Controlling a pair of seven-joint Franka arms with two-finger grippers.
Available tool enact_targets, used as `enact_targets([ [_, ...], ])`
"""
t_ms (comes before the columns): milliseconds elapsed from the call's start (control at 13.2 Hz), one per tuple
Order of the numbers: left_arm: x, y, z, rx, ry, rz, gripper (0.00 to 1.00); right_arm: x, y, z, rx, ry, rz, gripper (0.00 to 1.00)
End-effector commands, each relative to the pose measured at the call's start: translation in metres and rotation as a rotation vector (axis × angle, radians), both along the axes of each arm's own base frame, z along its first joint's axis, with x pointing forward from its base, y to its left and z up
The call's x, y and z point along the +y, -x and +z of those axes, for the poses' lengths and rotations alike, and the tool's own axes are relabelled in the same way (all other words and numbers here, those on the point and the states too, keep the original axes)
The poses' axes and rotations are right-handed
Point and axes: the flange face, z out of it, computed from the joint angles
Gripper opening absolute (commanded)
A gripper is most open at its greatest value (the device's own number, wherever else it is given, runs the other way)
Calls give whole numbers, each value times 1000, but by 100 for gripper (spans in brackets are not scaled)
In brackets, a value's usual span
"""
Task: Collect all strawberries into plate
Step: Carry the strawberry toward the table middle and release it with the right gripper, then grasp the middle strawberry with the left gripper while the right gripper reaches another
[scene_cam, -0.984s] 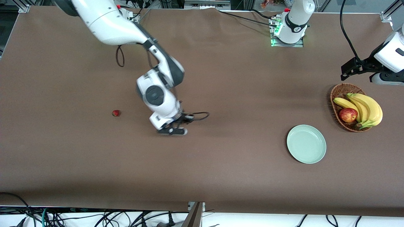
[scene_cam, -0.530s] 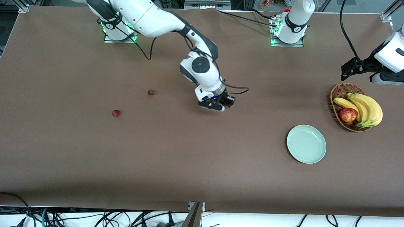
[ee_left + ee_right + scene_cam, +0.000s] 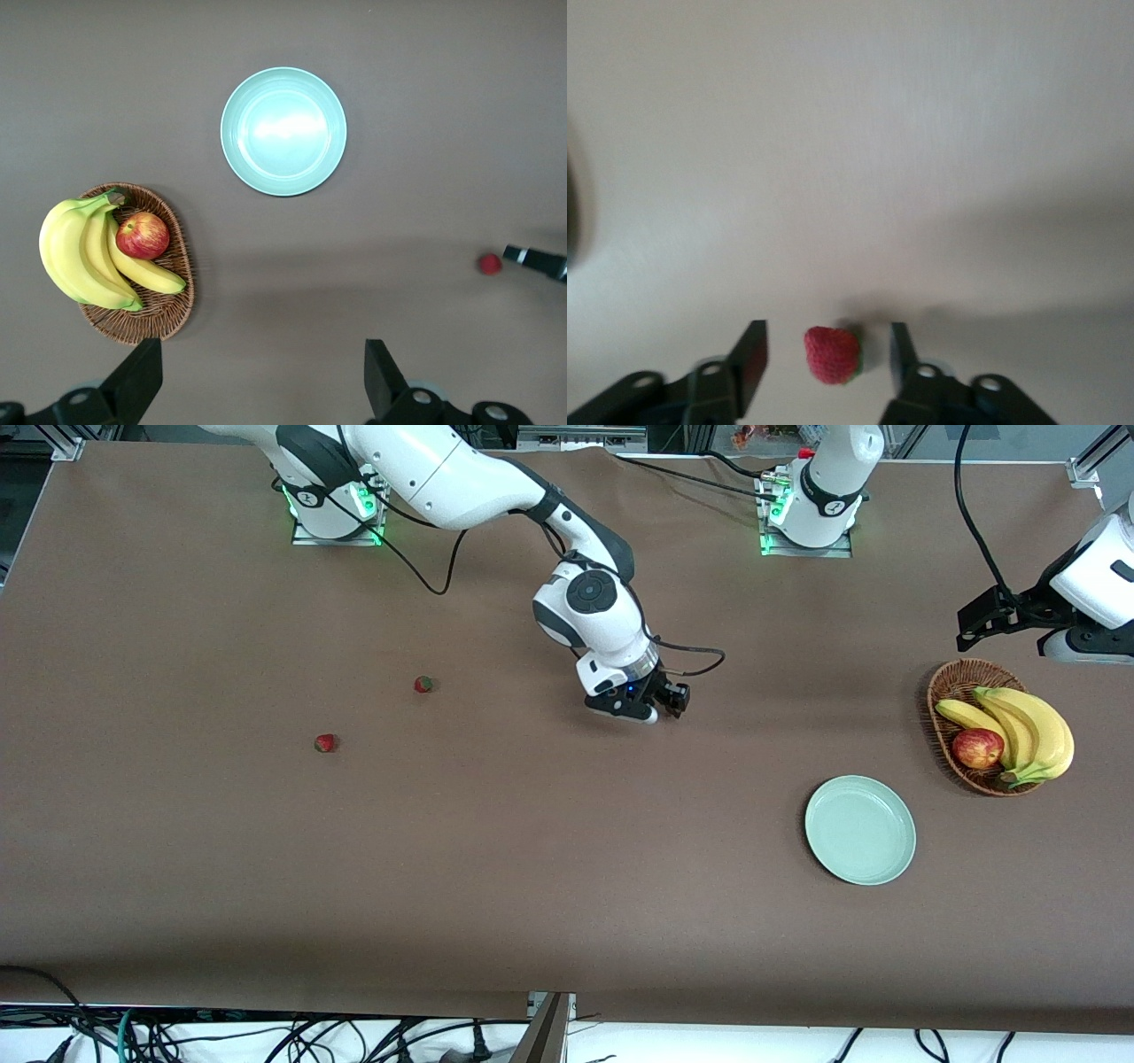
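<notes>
Closing the half-open, empty right gripper [image 3: 654, 710] squarely around the mid-table strawberry [image 3: 831, 354] it carried here, now loose between its fingers should precede carrying it toward the plate [image 3: 859, 829] at four o'clock, while the wide-open, empty left gripper [image 3: 263, 359] waits above the basket [image 3: 937, 691].

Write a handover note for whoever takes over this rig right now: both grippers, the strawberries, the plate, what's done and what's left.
Right gripper: open, low over mid-table, well short of the plate. One strawberry sits between its fingers, not gripped.
Left gripper: open, waiting high over the plate and fruit basket.
Second strawberry and third strawberry lie on the table toward the right arm's end.
Done: nothing yet; the plate holds no berries.
Left: all three go into the plate. Probably regrip the one under the right gripper first.
</notes>
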Motion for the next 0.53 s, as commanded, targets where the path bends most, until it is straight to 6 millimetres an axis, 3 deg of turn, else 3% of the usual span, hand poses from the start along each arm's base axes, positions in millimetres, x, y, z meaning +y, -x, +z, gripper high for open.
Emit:
enact_targets([
  [0,-1,-2,5,6,-4,-15,100,-39,-48,43,-46,69,34,100],
  [227,-1,-2,5,6,-4,-15,100,-115,-108,79,-22,199,160,100],
  [454,-1,-2,5,6,-3,-16,100,-197,-150,102,32,309,340,100],
])
